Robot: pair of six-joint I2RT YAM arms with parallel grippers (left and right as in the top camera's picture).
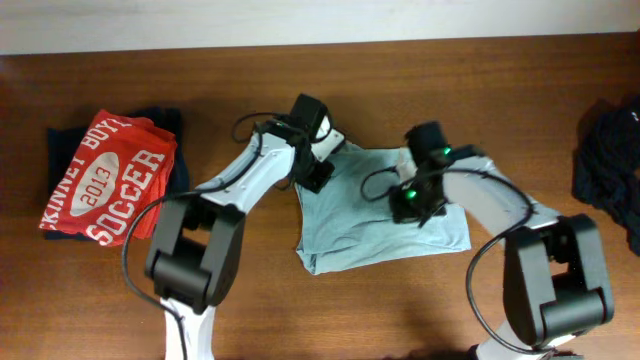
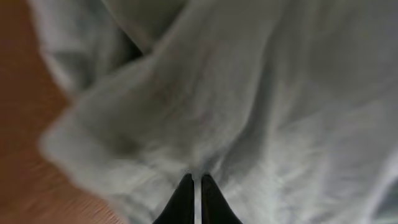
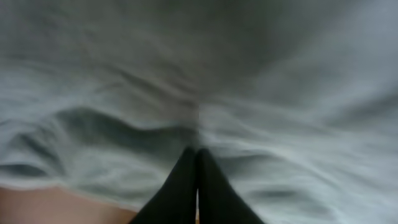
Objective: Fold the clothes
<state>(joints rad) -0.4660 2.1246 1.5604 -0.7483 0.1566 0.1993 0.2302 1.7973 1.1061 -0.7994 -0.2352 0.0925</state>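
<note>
A pale blue-grey garment point(image 1: 385, 220) lies partly folded on the wooden table between the two arms. My left gripper point(image 1: 318, 168) is over its upper left edge. In the left wrist view its fingers point(image 2: 197, 179) are pinched together on a thin fold of the garment point(image 2: 267, 106), and the cloth bunches up from the tips. My right gripper point(image 1: 413, 203) is over the garment's right part. In the right wrist view its fingers point(image 3: 198, 151) are shut on a ridge of the garment point(image 3: 280, 93). Both wrist views are blurred.
A folded red shirt with white lettering point(image 1: 105, 180) lies on dark folded clothes point(image 1: 170, 125) at the left. A dark crumpled garment point(image 1: 610, 165) sits at the right edge. Bare wood point(image 2: 25, 155) shows to the left of the garment.
</note>
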